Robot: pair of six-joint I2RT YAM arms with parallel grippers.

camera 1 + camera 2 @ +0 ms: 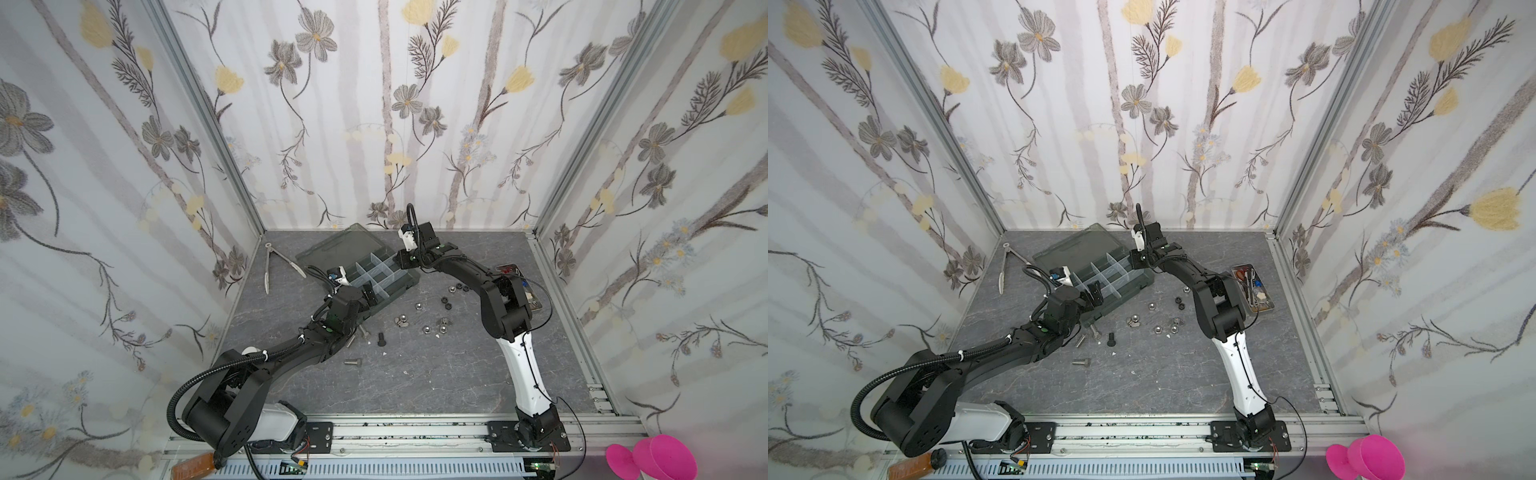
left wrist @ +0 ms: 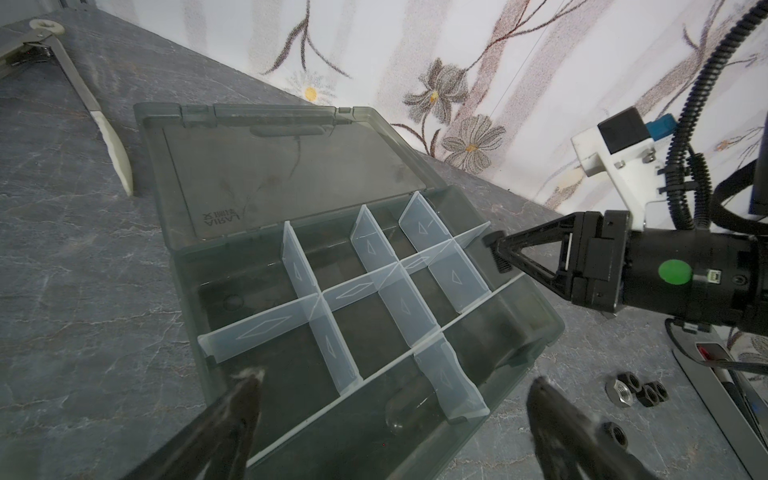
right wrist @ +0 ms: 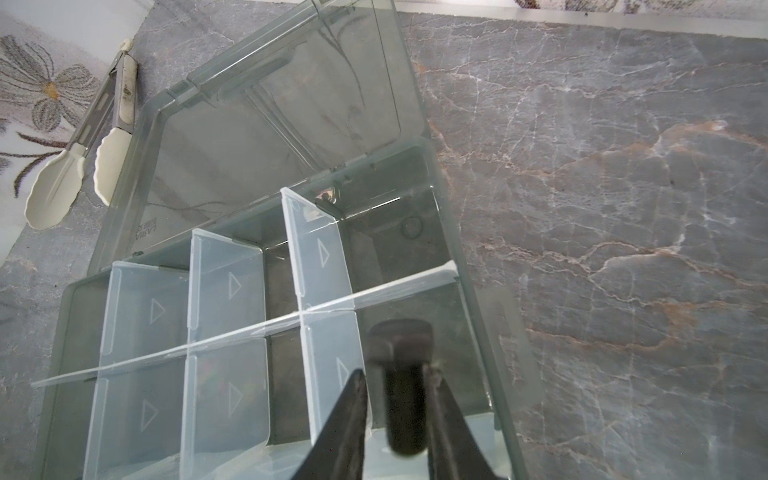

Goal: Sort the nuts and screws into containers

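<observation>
Steel at the far left: spotting long tongs (image 1: 267, 270) lying on the grey stone-look tabletop (image 1: 436, 374), well out to the left of the left claw (image 2: 395, 376). Finding that claw hanging with its fingers spread as wide as can be, poised over the near row of the smoky-grey organizer box (image 2: 519, 332), touching nothing. Noting the lid (image 2: 291, 166) lying folded back beyond the claw, and pale translucent dividers (image 2: 324, 316) cutting the box into compartments straight ahead of it. Counting loose screws behind the left claw, beside its arm: a black one (image 1: 380, 338) and silver ones (image 1: 353, 362). Picking out nuts (image 1: 426, 329), silver and black, lying scattered to the right of that claw, between the two arms and nearer the base than the right claw (image 3: 397, 374). Seeing a black screw (image 2: 498, 257) sitting between the right claw's fingertips, over the end compartment at the box's right end. Seeing too a sliver of gap beside the shank in the wrist view, so failing to tell whether pinched or loose. Spotting, well right of that claw, a narrow tray (image 1: 1271, 305) holding red-handled tools.
</observation>
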